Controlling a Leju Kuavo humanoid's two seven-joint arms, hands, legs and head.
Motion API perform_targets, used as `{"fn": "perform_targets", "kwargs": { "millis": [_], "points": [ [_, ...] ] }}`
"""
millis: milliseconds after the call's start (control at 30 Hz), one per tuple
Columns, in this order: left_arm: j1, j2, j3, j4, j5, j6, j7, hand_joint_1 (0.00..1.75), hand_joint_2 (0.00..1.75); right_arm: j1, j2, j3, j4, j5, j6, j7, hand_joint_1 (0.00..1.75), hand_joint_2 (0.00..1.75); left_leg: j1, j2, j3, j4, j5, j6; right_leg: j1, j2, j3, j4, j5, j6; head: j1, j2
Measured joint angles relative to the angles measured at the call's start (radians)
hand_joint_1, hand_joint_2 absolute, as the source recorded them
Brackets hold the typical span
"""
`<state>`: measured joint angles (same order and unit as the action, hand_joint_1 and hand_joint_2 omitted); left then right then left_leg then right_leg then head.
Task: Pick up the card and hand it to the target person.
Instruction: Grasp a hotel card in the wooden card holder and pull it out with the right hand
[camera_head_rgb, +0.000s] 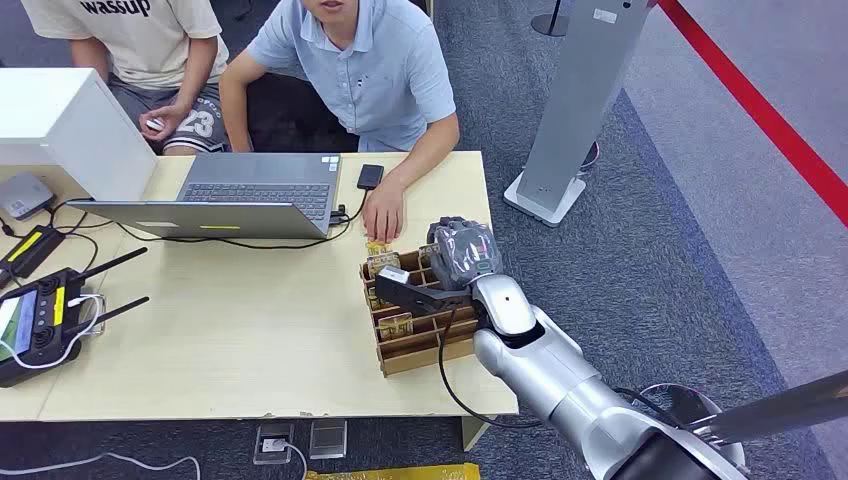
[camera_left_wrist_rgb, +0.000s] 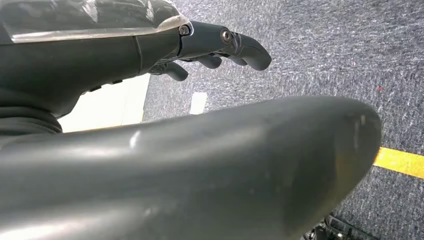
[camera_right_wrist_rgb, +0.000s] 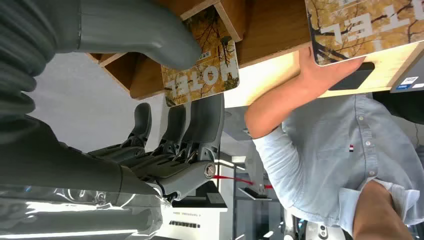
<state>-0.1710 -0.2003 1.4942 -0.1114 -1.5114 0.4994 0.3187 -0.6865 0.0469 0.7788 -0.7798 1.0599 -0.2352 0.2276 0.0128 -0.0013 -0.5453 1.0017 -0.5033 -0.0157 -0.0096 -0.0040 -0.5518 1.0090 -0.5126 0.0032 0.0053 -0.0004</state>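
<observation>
In the slotted wooden card box on the pale wooden table, the right hand pinches one yellow printed card among several, grey carpet around.

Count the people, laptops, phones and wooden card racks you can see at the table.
People: 2
Laptop: 1
Phone: 1
Card rack: 1
Total: 5

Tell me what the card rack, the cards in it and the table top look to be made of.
Card rack: looks like thin unpainted wood or plywood, matte brown, with visible slat edges.
Card pinched by the right hand: glossy printed plastic or coated paper, cannot tell which; autumn-tree photo with lettering.
Table: pale wood-look surface, probably laminate, smooth and matte, with faint grain.
</observation>
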Motion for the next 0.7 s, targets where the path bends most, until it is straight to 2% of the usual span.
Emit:
{"fn": "perform_targets", "kwargs": {
  "millis": [167,267,700],
  "points": [
    [0.0,0.0,0.001,0.0,0.0,-0.001,-0.003,0.0,0.0,-0.007,0.002,0.0,0.013,-0.001,-0.004,0.001,1.3,1.75,0.0,0.0,0.0,0.0,0.0,0.0,0.0,0.0,0.0,0.0,0.0,0.0,0.0,0.0],
    [0.0,0.0,0.001,0.0,0.0,-0.004,-0.005,0.0,0.0,-0.01,0.002,-0.002,0.018,-0.001,-0.009,0.001,1.37,1.75,0.0,0.0,0.0,0.0,0.0,0.0,0.0,0.0,0.0,0.0,0.0,0.0,0.0,0.0],
    [0.0,0.0,0.0,0.0,-0.005,-0.009,-0.01,0.0,0.0,-0.009,0.001,-0.014,0.018,0.014,-0.02,0.007,1.37,1.75,0.0,0.0,0.0,0.0,0.0,0.0,0.0,0.0,0.0,0.0,0.0,0.0,0.0,0.0]
  ]
}}
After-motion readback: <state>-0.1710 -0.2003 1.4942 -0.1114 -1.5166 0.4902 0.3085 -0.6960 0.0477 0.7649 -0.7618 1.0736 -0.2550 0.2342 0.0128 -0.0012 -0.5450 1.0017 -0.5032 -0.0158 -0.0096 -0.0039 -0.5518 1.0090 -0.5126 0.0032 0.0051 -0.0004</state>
